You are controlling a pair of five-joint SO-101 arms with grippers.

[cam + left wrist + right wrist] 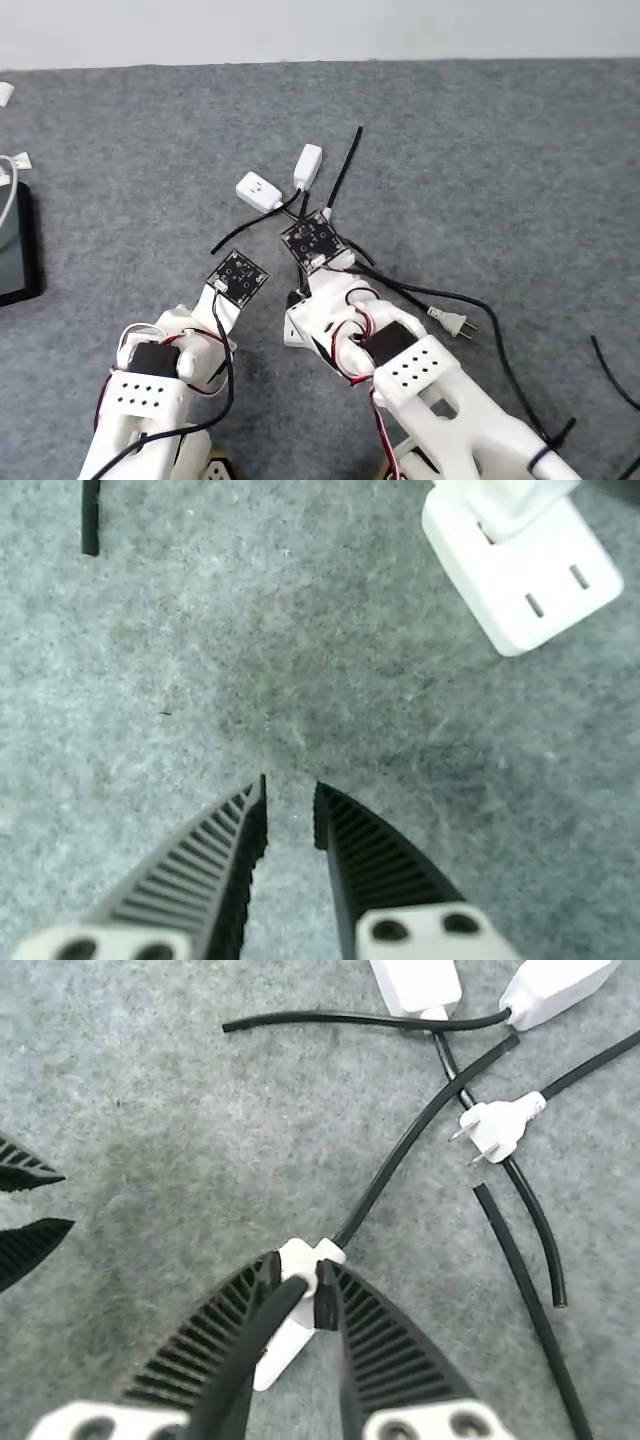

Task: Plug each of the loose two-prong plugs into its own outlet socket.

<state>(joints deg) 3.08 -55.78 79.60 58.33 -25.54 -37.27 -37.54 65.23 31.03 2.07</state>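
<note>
Low and centre in the right wrist view, the right arm's ribbed black fingers [380, 1350] are pinching a small white moulded plastic two-prong plug [280, 1350] near the end where its round black rubbery cable [420, 1140] leaves it. The prongs are hidden from us, so the plug's aim is anyone's guess. That's the first danger: a skewed hold means prongs scraping the socket face instead of finding the slots. Smooth, hard plastic could also twist between those ribbed pads under a push.

Up at the top edge sit two white glossy plastic outlet sockets [415, 980], rounded at the corners, lying loose on the grey, fuzzy, carpet-like surface [150, 1090]. They look light, and I'd expect them to skid away if nothing braces them. At upper right a second white two-prong plug [495, 1128] lies with its bare metal prongs pointing toward the left, and other black cables cross just beside it. Drag one of those cables and that tangle may tug the loose plug or the sockets out of place.

Over in the left wrist view, the left arm's ribbed black fingers [215, 870] at the bottom stand slightly spread, holding nothing. One outlet socket [520, 570] shows two narrow slots at upper right.
</note>
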